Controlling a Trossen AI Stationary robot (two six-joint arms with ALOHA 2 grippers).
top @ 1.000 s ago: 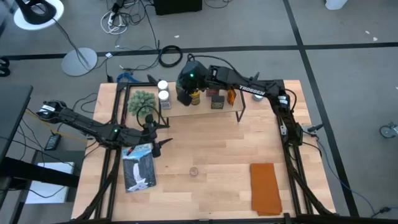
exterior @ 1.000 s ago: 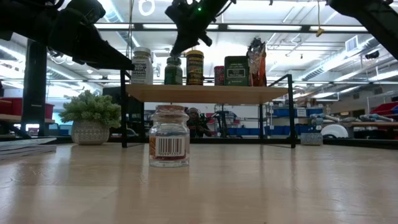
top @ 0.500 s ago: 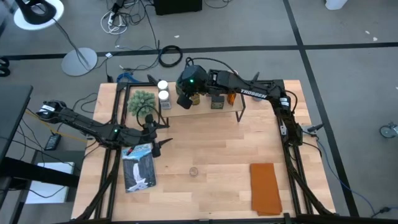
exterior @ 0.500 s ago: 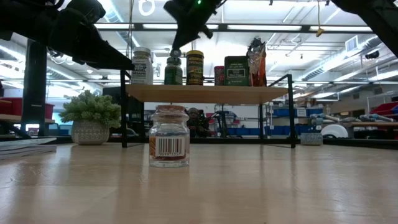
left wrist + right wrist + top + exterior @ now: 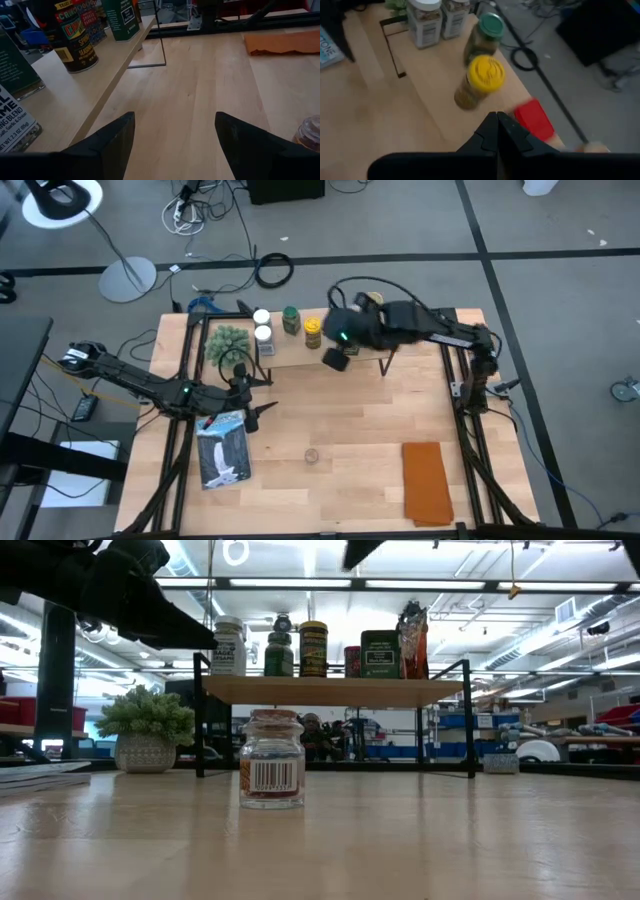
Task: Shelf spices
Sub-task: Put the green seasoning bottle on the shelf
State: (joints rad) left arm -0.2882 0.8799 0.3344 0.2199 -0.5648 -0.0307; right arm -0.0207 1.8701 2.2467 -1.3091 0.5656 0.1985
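Glass jar (image 5: 272, 758): alone on the table (image 5: 420, 840) nearest the low camera, short of the shelf (image 5: 330, 690); only a faint dot from above.
Left pincer (image 5: 252, 395): low at the shelf's left end, fingers (image 5: 107, 145) spread, empty.
Right pincer (image 5: 497, 131): above the shelf's front edge, closed, empty; cropped from the low view.
Shelf row: white-lidded jars (image 5: 263, 326), green-lidded jar (image 5: 486, 34), yellow-lidded jar (image 5: 481, 82), red tin (image 5: 534, 119); some labels readable.

Hovering left claw (image 5: 262, 392) low with fingers (image 5: 107, 145) spread, empty; moving raised right claw (image 5: 337, 359), fingers (image 5: 496, 131) pressed together, empty.
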